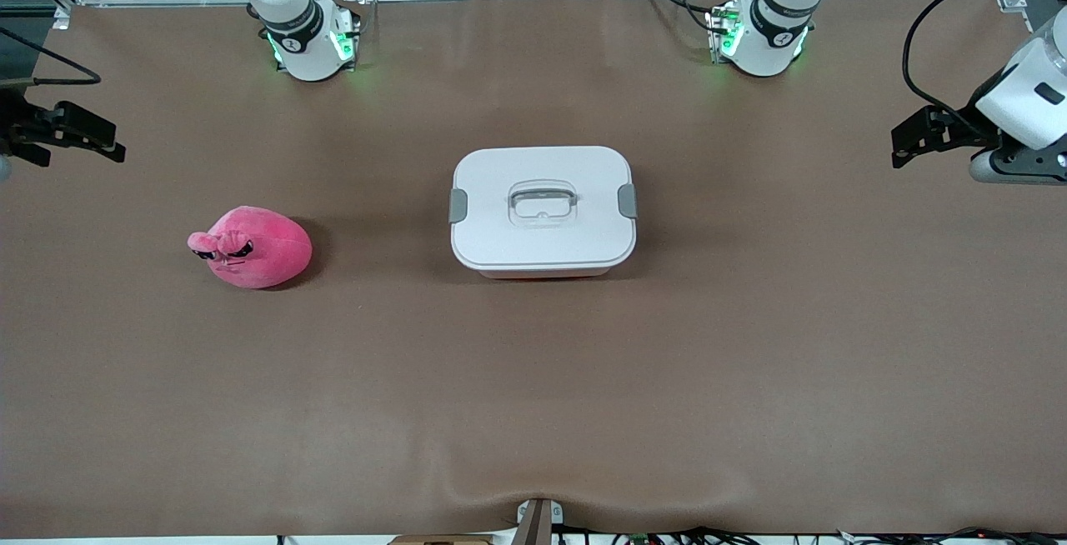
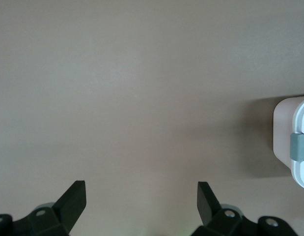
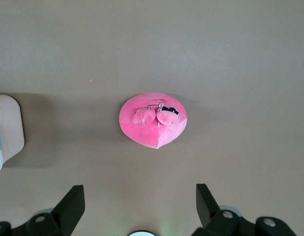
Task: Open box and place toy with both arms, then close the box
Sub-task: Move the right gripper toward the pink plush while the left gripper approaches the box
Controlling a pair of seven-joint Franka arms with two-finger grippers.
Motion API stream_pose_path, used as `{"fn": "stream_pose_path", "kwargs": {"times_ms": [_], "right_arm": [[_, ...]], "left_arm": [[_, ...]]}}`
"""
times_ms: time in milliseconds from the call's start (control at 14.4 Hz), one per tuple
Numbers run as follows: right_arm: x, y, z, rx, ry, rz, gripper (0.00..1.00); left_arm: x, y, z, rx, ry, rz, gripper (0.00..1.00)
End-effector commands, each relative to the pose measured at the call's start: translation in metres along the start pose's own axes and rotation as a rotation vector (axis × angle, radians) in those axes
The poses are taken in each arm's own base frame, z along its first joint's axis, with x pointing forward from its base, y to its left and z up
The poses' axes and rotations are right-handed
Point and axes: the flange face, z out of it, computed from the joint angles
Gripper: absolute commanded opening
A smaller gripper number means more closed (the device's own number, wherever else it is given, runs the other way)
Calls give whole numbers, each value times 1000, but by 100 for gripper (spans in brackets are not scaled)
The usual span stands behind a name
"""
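Nothing was done: box (image 1: pixel 543 210) sat lidded, toy (image 1: pixel 254 247) at its 9 o'clock; left gripper (image 2: pixel 142 204) and right gripper (image 3: pixel 140 205) hung apart, empty.

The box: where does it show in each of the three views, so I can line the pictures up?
Front view: the box sits mid-table, lid on, a grey clip at each end.
Left wrist view: only one end of it shows at the picture's edge, with one grey clip.
Right wrist view: a corner of it shows at the edge, beside the pink plush toy.
Shared landmark: the box's grey clips.
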Motion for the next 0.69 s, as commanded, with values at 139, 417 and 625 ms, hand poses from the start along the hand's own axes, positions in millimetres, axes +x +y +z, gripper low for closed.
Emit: {"fn": "stream_pose_path", "kwargs": {"times_ms": [139,417,625], "right_arm": [[4,0,8,10,19,-6,100],[15,-12,59,10,-3,-29,100],[23,-17,96,-2,17,-41,100]], "left_arm": [[11,-2,14,-2,-50,4,100],[15,-3,26,-3,-73,1,100],[17,-7,29,-4,-80,-11,100]]}}
